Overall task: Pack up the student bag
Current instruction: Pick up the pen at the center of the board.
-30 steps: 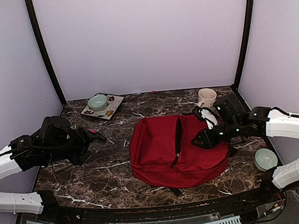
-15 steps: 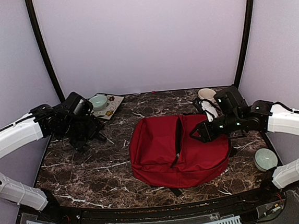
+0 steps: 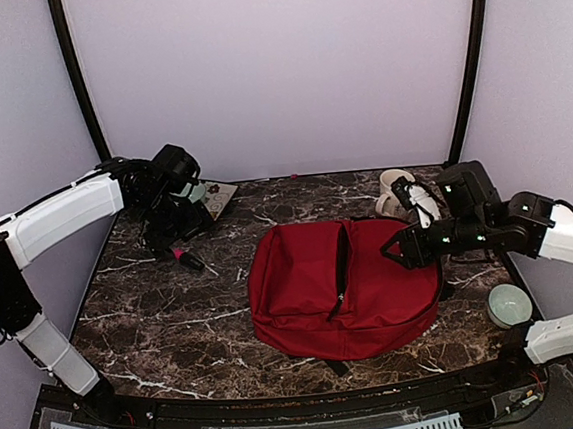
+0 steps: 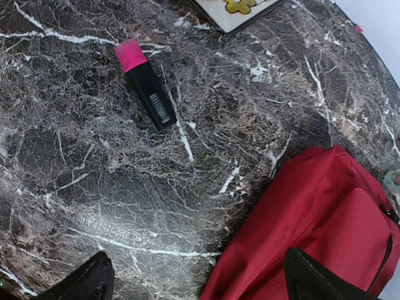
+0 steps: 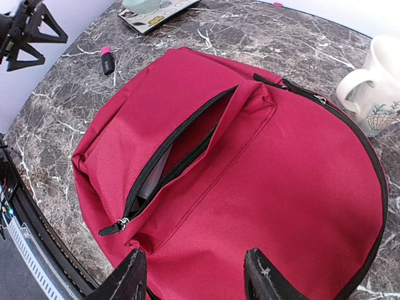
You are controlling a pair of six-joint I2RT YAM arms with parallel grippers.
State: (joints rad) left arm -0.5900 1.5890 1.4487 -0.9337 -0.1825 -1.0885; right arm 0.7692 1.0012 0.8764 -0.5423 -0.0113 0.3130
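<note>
You have one red bag (image 3: 338, 290) in the middle of the frame. You have one pen (image 3: 187, 258) with a pink cap at the left. You have one white mug (image 5: 375, 87) at the upper right. You have one tray (image 5: 169, 9) at the upper left. You have two green bowls: one (image 5: 142, 5) at the upper left and one (image 3: 508, 305) at the lower right.

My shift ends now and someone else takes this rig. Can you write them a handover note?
Left gripper: open, empty, above the pink-capped marker, which lies on the table at the rear left.
Right gripper: open, empty, over the student bag.
Bag: lies flat mid-table, front pocket unzipped.
Done: the pocket is open; its contents are unclear.
Left: probably pick up the marker, pack it and zip the pocket.
</note>
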